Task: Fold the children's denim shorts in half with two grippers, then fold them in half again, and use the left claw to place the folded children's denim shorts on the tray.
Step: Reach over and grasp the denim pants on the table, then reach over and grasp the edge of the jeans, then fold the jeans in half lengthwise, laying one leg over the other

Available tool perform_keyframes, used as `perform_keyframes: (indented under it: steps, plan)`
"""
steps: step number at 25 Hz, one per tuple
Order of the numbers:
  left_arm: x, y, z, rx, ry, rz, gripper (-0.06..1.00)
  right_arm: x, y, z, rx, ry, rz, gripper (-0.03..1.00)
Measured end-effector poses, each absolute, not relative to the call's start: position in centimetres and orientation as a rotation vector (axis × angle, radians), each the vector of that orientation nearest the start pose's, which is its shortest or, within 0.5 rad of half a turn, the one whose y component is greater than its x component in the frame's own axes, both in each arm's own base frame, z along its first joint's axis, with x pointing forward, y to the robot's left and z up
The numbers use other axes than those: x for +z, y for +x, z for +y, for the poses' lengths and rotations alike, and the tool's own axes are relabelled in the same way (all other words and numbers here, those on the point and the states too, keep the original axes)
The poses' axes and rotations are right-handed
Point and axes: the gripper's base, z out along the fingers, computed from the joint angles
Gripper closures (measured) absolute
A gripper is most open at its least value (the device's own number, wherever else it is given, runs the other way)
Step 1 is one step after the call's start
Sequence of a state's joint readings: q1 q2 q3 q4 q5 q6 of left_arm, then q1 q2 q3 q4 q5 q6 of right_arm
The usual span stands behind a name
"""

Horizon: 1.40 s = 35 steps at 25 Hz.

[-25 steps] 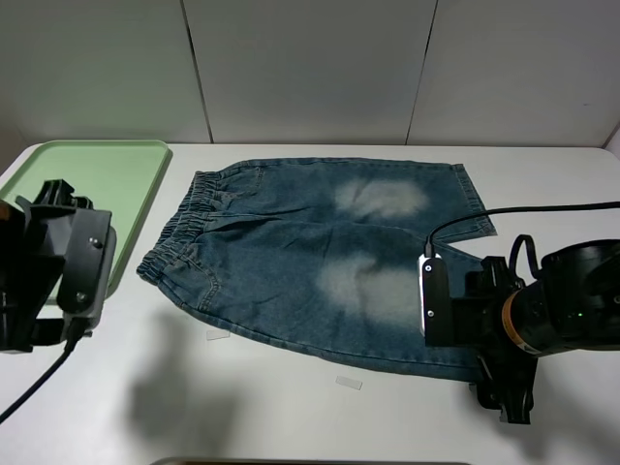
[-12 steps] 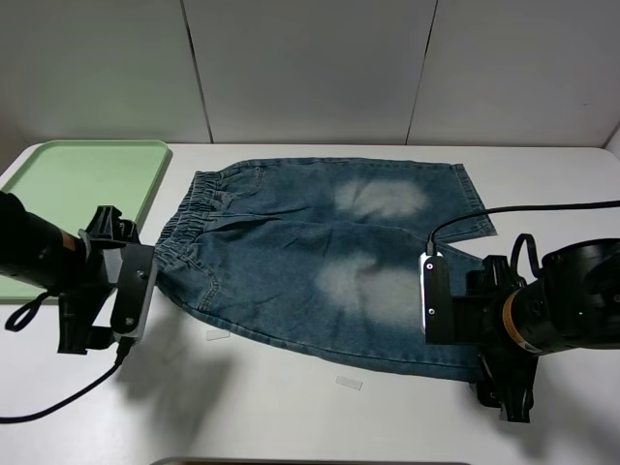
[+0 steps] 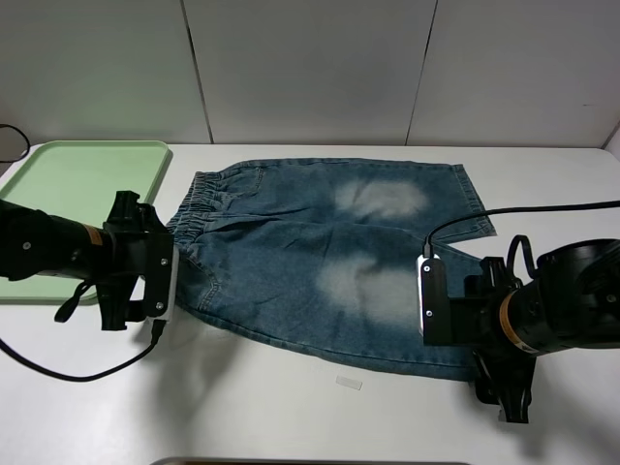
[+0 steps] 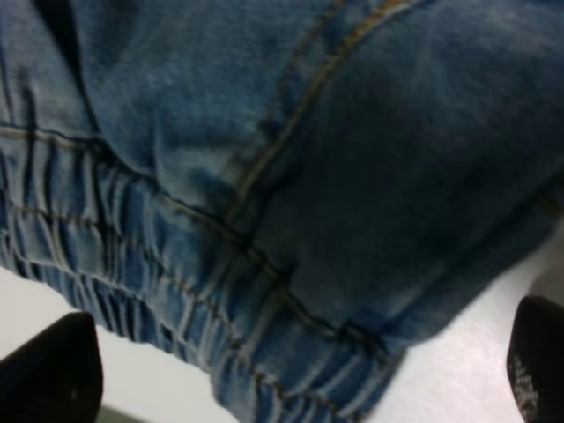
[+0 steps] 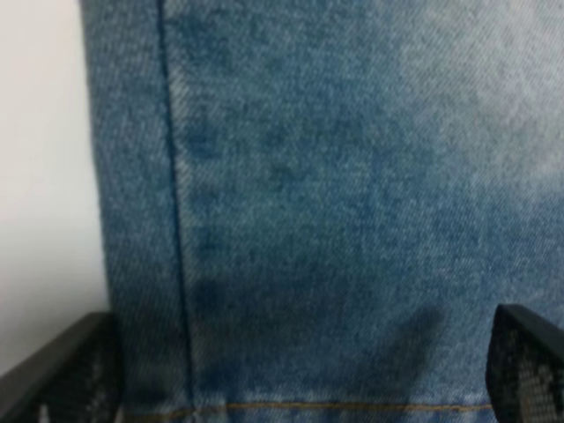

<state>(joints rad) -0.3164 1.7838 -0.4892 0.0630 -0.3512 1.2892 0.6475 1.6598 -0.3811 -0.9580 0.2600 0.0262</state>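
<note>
The children's denim shorts [image 3: 320, 262] lie flat in the middle of the white table, elastic waistband to the left and leg hems to the right. My left gripper [image 3: 161, 282] is low over the waistband's near corner. In the left wrist view it [image 4: 291, 374] is open, with the gathered waistband [image 4: 220, 291] between its two dark fingertips [image 4: 48, 370]. My right gripper [image 3: 453, 329] is over the near leg's hem corner. In the right wrist view it [image 5: 291, 370] is open, with the hem and its seam [image 5: 176, 220] between the fingertips [image 5: 62, 370]. The green tray [image 3: 82, 179] sits at the far left.
The right arm's black cable [image 3: 542, 208] runs across the table's right side. A small clear strip [image 3: 349, 382] lies on the table in front of the shorts. A white panelled wall [image 3: 310, 68] closes the back.
My left arm has swung right from beside the tray and dropped onto the waistband's near corner. The right arm has stayed at the hem corner. The shorts have not moved.
</note>
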Motion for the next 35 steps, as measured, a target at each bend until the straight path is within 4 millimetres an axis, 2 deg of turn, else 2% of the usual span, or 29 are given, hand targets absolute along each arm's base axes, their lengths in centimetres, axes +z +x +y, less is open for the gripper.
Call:
perform_keyframes:
  steps: [6, 8, 12, 14, 16, 20, 27, 30, 33, 35]
  plan:
    - [9.0, 25.6, -8.4, 0.439, 1.823, 1.657, 0.15, 8.9, 17.1, 10.5, -0.357, -2.044, 2.091, 0.37]
    - [8.8, 25.8, -8.2, 0.445, 1.810, 1.662, 0.20, 8.8, 17.1, 10.6, -0.352, -2.050, 2.089, 0.44]
    - [8.6, 26.0, -8.0, 0.458, 1.761, 1.691, 0.27, 8.4, 17.0, 10.6, -0.341, -2.064, 2.091, 0.68]
    - [8.5, 26.1, -7.8, 0.463, 1.730, 1.715, 0.34, 8.3, 17.0, 10.6, -0.340, -2.072, 2.091, 0.79]
    - [8.4, 26.1, -7.7, 0.462, 1.712, 1.745, 0.42, 8.2, 17.0, 10.5, -0.341, -2.079, 2.088, 0.85]
    - [8.1, 26.0, -7.7, 0.451, 1.723, 1.768, 0.57, 8.2, 17.0, 10.5, -0.346, -2.082, 2.089, 0.89]
    - [7.7, 26.0, -7.7, 0.443, 1.734, 1.778, 0.62, 8.2, 17.0, 10.5, -0.350, -2.082, 2.093, 0.89]
    - [7.2, 26.5, -7.8, 0.439, 1.730, 1.787, 0.71, 8.2, 17.0, 10.5, -0.353, -2.082, 2.093, 0.89]
    - [6.9, 26.9, -8.1, 0.427, 1.695, 1.805, 0.85, 8.2, 17.0, 10.4, -0.354, -2.083, 2.093, 0.94]
    - [6.8, 26.9, -8.3, 0.418, 1.686, 1.809, 0.88, 8.2, 17.0, 10.4, -0.357, -2.084, 2.094, 0.99]
